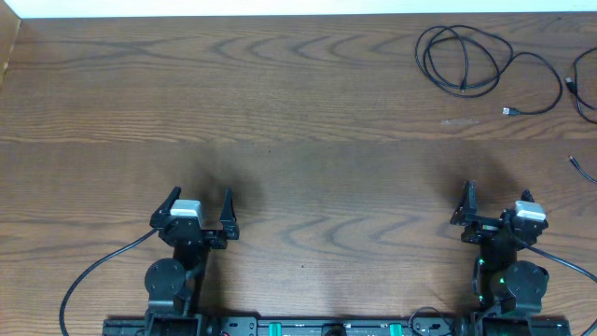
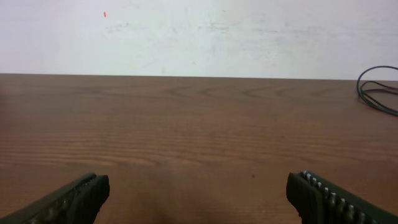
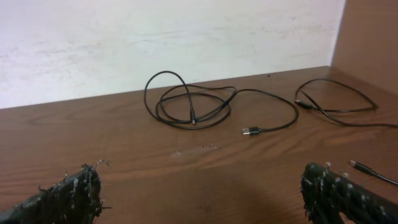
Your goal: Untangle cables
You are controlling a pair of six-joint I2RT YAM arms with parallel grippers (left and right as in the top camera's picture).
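Note:
A coiled black cable (image 1: pixel 462 58) lies at the table's far right, its plug end (image 1: pixel 510 111) trailing forward. A second black cable (image 1: pixel 583 93) lies at the right edge, and a third cable's plug tip (image 1: pixel 580 166) pokes in below it. No white cable is in view. In the right wrist view the coil (image 3: pixel 193 102), the second cable (image 3: pixel 336 102) and the third tip (image 3: pixel 367 171) lie well ahead of my open, empty right gripper (image 3: pixel 200 186) (image 1: pixel 497 194). My left gripper (image 1: pixel 201 198) (image 2: pixel 198 193) is open and empty at the front left, with a cable loop (image 2: pixel 373 93) far to its right.
The brown wooden table (image 1: pixel 280 112) has a white wall along its far edge. Thin black cords run from both grippers.

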